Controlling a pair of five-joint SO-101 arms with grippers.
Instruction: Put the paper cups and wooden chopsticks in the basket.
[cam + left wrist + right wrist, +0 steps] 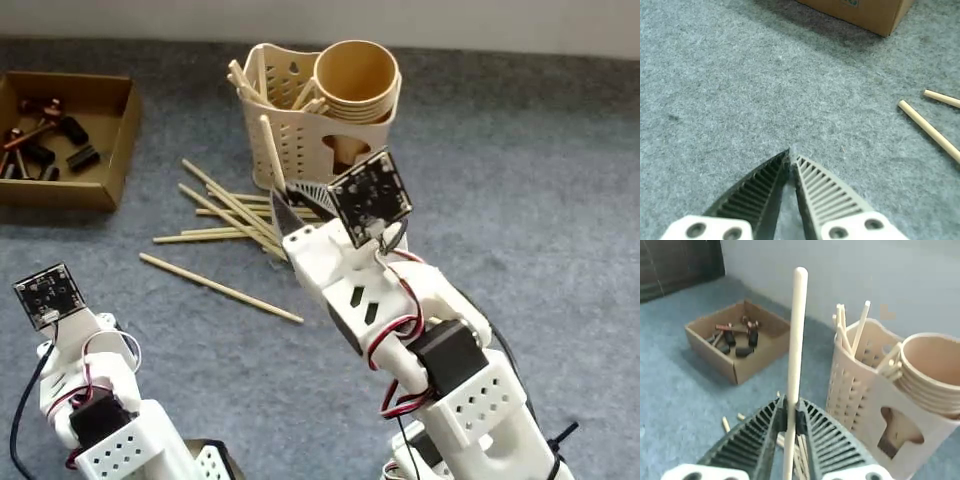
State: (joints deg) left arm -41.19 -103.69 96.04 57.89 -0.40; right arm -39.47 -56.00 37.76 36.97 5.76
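Note:
My right gripper [791,412] is shut on a wooden chopstick [795,355] that stands upright between its fingers. In the high view that gripper [290,205] holds the chopstick [271,150] just in front of the cream basket [300,140]. The basket holds several chopsticks [250,80] and a stack of paper cups [357,80]. Several more chopsticks [225,215] lie scattered on the grey carpet left of the gripper. My left gripper [791,156] is shut on nothing, low over bare carpet at the near left, with two chopstick ends [927,127] beyond it.
A cardboard box [70,140] with small dark and copper parts sits at the far left. One chopstick [220,288] lies apart, nearer the arms. Open carpet stretches to the right of the basket.

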